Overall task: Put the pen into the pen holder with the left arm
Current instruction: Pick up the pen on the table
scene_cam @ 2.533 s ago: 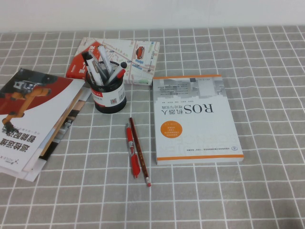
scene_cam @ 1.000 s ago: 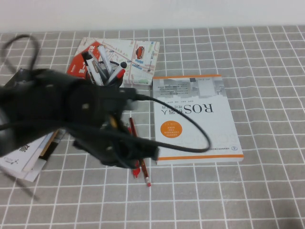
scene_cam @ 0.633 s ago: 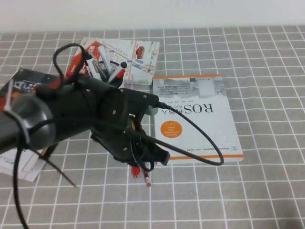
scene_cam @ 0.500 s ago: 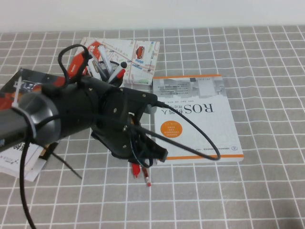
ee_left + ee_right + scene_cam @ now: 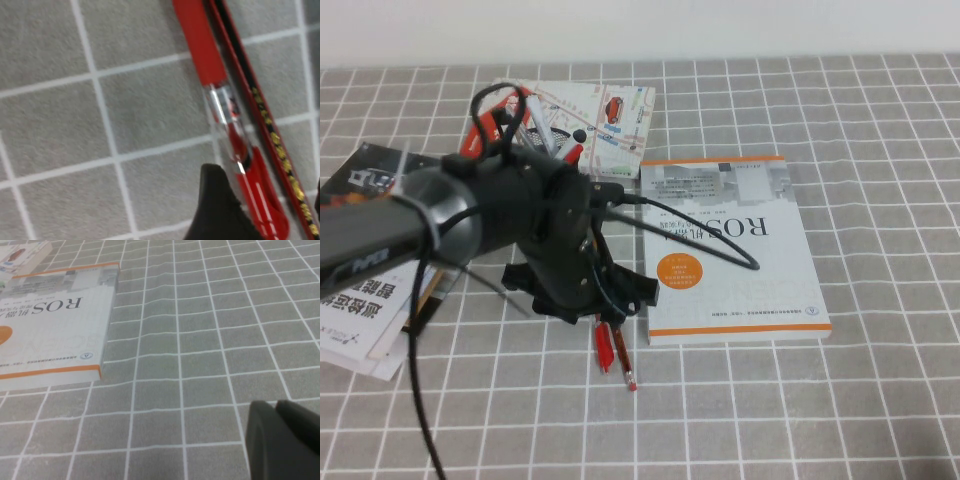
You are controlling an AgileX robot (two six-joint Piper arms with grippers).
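Observation:
A red pen (image 5: 605,346) lies on the grey checked cloth beside a dark red pencil (image 5: 625,368) with a gold pattern; my left arm covers their far ends. My left gripper (image 5: 606,316) hangs right over them. In the left wrist view the left gripper (image 5: 265,200) is open, one black finger (image 5: 215,210) left of the red pen (image 5: 200,55), the other at the picture's edge beyond the pencil (image 5: 260,105). The pen holder's body is hidden behind the arm; only the pens standing in it (image 5: 542,130) show. My right gripper (image 5: 272,407) is shut, empty, above bare cloth.
A white and orange ROS book (image 5: 730,250) lies right of the pens and also shows in the right wrist view (image 5: 50,335). A map booklet (image 5: 610,115) lies behind the holder. A stack of magazines (image 5: 360,290) lies at the left edge.
My left arm came in from the left and settled over the pen and pencil. In the last half second the wrist drew back towards the holder and lowered. The pens have not moved.

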